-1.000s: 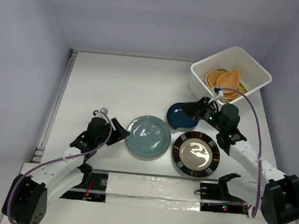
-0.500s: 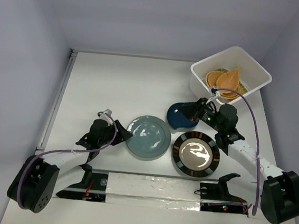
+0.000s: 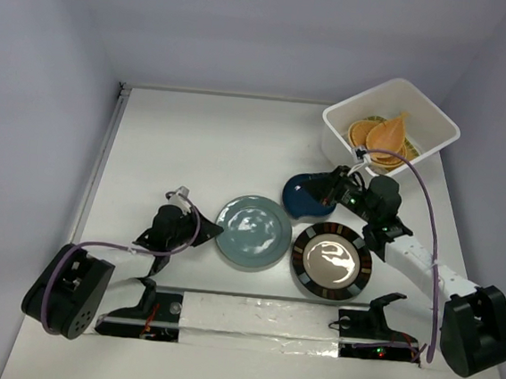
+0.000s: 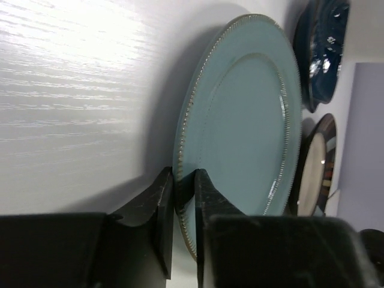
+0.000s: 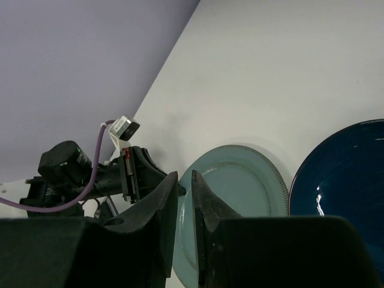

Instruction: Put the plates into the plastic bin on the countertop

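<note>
My left gripper point(image 3: 214, 231) point(image 4: 184, 175) is shut on the left rim of the grey-blue round plate point(image 3: 251, 232) point(image 4: 240, 120) point(image 5: 240, 180), which lies on the countertop point(image 3: 194, 148). Beside it are a dark-blue leaf-shaped plate point(image 3: 302, 197) point(image 5: 342, 180) point(image 4: 321, 54) and a black-rimmed, white-centred plate point(image 3: 331, 262) point(image 4: 312, 174). My right gripper point(image 3: 324, 186) point(image 5: 185, 175) hovers over the dark-blue plate's right part, with a narrow gap between its fingers and nothing in it. The white plastic bin point(image 3: 438, 127) at the back right holds an orange woven plate point(image 3: 363, 134) and an orange leaf-shaped plate point(image 3: 390, 129).
A metal rail point(image 3: 103, 166) runs along the countertop's left edge. Grey walls close in the back and both sides. The arm bases and a taped bar point(image 3: 259, 315) line the near edge. Purple cables loop over both arms.
My left gripper has closed on the grey-blue plate's rim, and its arm has dropped lower and nearer. The right gripper has edged slightly left. The plates have not moved.
</note>
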Available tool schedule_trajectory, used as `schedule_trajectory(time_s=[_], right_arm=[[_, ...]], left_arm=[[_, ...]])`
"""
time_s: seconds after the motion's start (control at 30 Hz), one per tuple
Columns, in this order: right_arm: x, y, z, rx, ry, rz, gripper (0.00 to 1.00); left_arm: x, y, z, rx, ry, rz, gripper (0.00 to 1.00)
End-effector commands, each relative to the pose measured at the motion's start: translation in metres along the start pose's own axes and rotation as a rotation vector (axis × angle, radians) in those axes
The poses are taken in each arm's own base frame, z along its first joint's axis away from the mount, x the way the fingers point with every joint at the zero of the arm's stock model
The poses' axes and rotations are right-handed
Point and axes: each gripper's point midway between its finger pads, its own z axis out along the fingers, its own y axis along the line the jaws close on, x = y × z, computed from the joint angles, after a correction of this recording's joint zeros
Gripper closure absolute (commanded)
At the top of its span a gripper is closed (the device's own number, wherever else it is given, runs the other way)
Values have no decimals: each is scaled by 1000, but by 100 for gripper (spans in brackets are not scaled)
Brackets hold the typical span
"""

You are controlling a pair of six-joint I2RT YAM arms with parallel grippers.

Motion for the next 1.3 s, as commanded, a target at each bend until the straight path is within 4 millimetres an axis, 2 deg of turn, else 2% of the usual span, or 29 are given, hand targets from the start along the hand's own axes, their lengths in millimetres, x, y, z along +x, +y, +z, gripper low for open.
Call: schedule_trajectory(time_s=[0.0, 0.1, 0.13, 0.17, 0.2, 0.23, 0.27, 0.3, 0.33, 0.37, 0.43, 0.47, 0.53, 0.73, 0.97, 1.07, 1.27], right_arm=[[-8, 13, 2, -53, -36, -40, 79], [-4, 18, 1, -65, -15, -44, 77], [1, 23, 2, -84, 8, -51, 64], [5, 34, 5, -109, 30, -64, 56], [14, 34, 7, -99, 68, -77, 49], [20, 34, 12, -84, 84, -83, 35], [23, 37, 16, -84, 100, -91, 30], [36, 45, 20, -97, 132, -96, 25], [41, 46, 23, -97, 143, -93, 18], [47, 41, 27, -80, 149, -81, 15], [56, 45, 30, -97, 150, -56, 7], [59, 42, 32, -94, 152, -44, 6], [67, 43, 35, -98, 160, -32, 6], [79, 27, 42, -37, 142, 9, 3], [95, 1, 45, 50, 137, 30, 0], [98, -4, 48, 62, 136, 35, 0], [109, -7, 59, 31, 163, 61, 0]], left_arm=[[-2, 5, -4, -2, -42, 4, 99], [-11, -2, -8, 6, -77, 2, 100], [-13, -4, -9, 5, -86, 4, 100], [-19, -9, -11, 10, -103, 10, 100], [-25, -14, -17, 18, -129, 20, 100], [-29, -19, -21, 28, -149, 23, 100], [-36, -27, -25, 46, -172, 26, 100], [-46, -35, -34, 70, -220, 28, 100], [-51, -42, -39, 87, -238, 27, 100], [-58, -52, -45, 109, -263, 32, 100], [-68, -62, -58, 132, -305, 39, 100], [-74, -73, -64, 153, -322, 45, 100], [-78, -81, -72, 170, -329, 49, 100], [-94, -115, -92, 261, -355, 56, 100], [-119, -163, -131, 379, -434, 94, 100], [-121, -175, -141, 415, -435, 101, 100], [-120, -184, -149, 460, -428, 87, 100]])
